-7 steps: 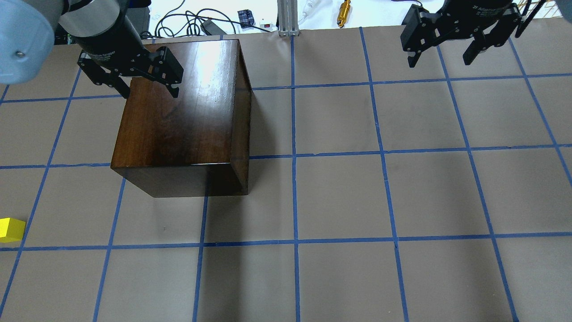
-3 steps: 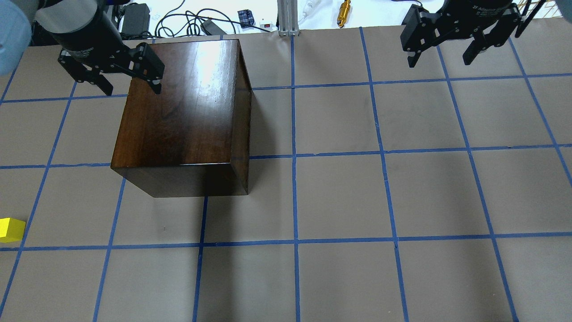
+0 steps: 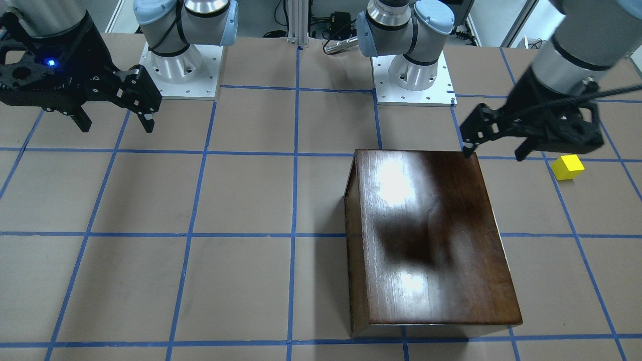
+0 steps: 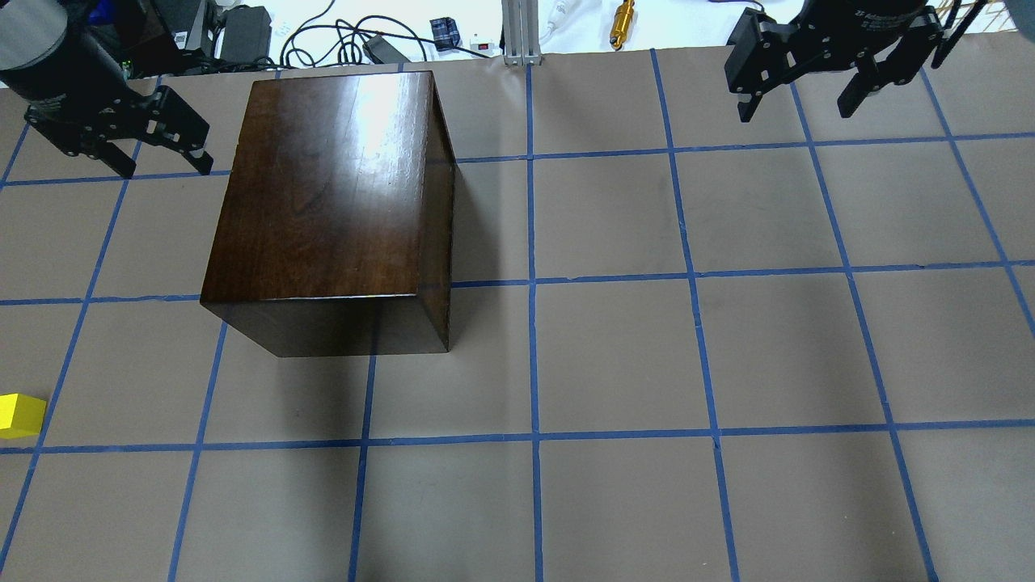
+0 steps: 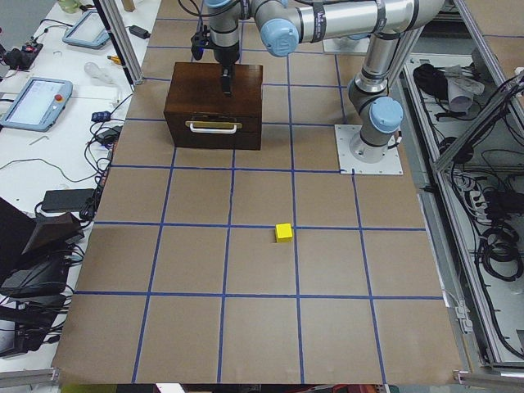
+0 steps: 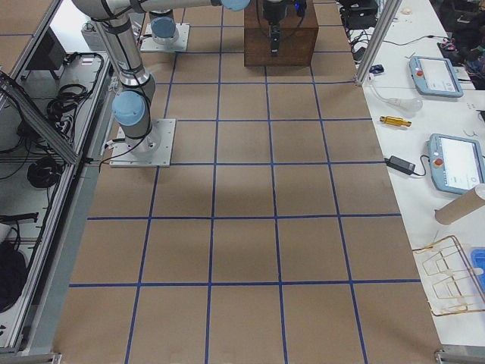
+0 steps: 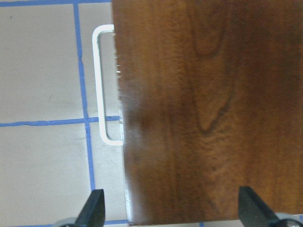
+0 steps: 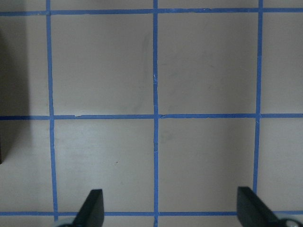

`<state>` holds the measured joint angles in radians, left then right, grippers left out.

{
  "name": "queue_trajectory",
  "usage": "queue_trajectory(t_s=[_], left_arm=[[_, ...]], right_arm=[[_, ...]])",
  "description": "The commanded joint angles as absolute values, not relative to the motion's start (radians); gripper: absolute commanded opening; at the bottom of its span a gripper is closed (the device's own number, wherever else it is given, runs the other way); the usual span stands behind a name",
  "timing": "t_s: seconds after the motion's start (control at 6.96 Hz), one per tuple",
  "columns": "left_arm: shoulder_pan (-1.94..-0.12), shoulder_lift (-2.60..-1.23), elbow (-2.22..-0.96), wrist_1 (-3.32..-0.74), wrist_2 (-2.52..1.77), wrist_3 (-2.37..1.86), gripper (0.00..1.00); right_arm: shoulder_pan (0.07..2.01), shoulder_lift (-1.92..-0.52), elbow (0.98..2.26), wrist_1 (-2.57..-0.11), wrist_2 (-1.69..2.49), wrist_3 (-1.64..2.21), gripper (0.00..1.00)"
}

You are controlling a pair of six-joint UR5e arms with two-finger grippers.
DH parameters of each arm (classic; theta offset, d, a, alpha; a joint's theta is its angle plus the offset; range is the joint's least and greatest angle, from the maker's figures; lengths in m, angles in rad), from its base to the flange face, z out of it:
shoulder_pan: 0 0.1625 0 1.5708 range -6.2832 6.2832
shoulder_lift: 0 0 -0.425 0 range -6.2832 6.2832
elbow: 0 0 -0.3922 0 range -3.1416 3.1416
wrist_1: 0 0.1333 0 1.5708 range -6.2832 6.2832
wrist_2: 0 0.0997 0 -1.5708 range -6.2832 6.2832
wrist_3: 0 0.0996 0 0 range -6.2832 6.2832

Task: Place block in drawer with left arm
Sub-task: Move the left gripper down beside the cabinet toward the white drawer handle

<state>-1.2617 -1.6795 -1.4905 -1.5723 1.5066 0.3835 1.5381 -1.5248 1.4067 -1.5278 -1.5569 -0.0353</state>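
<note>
The yellow block [image 4: 20, 415] lies on the table at the near left edge, well apart from the dark wooden box [image 4: 323, 202]; it also shows in the front view [image 3: 567, 167]. The drawer is shut inside the box; only its dark front with a white handle [image 7: 102, 85] shows, facing left [image 5: 213, 127]. My left gripper [image 4: 166, 170] is open and empty, hovering just beyond the box's far left edge, above the handle side [image 3: 494, 154]. My right gripper [image 4: 794, 111] is open and empty, high at the far right.
Blue tape lines grid the brown table. The two arm bases [image 3: 180, 65] [image 3: 414, 70] stand on white plates on the robot's side. An aluminium post [image 4: 517, 32], cables and a brass part [image 4: 623, 23] lie beyond the far edge.
My left gripper has moved left, from above the box's far left top to just past its left edge. It stays open. The block, box and right arm have not moved.
</note>
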Motion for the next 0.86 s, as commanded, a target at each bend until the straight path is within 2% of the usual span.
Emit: queue_trajectory(t_s=[0.0, 0.72], left_arm=[[-1.184, -1.753, -1.496, -1.53, 1.499, 0.514, 1.0], [-1.12, -1.919, -1.526, -1.487, 1.319, 0.543, 1.0]], right_arm=[[1.539, -1.526, 1.407, -1.528, -1.557, -0.035, 1.0], [1.537, -1.525, 1.407, -1.528, -1.555, -0.035, 1.0]])
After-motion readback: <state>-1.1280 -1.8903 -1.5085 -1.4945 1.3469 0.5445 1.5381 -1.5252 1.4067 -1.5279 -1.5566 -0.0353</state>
